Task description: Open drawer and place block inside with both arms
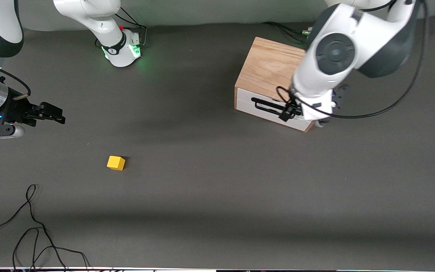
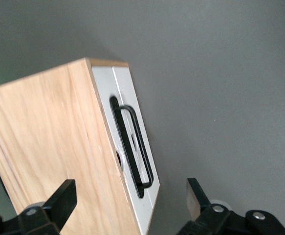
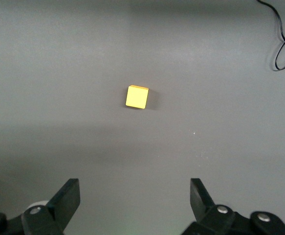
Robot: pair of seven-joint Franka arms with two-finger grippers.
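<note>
The light oak cabinet (image 1: 270, 64) stands toward the left arm's end of the table. Its drawer (image 1: 246, 104) is shut, showing a white front and a black bar handle (image 1: 264, 105). My left gripper (image 1: 291, 109) hangs open and empty over the drawer's front edge. In the left wrist view one finger (image 2: 64, 196) is over the wooden top (image 2: 44, 142) and the other over the table in front of the drawer panel (image 2: 127, 88) and handle (image 2: 137, 142). The yellow block (image 1: 116, 163) lies on the table. My right gripper (image 1: 49, 112) is open and empty, in the air beside it; the block also shows in the right wrist view (image 3: 137, 97).
A loose black cable (image 1: 32, 226) loops on the table nearer the front camera than the block, and shows in the right wrist view (image 3: 284, 44). The right arm's green-lit base (image 1: 123, 49) stands at the table's edge. Cables (image 1: 285, 28) run by the cabinet.
</note>
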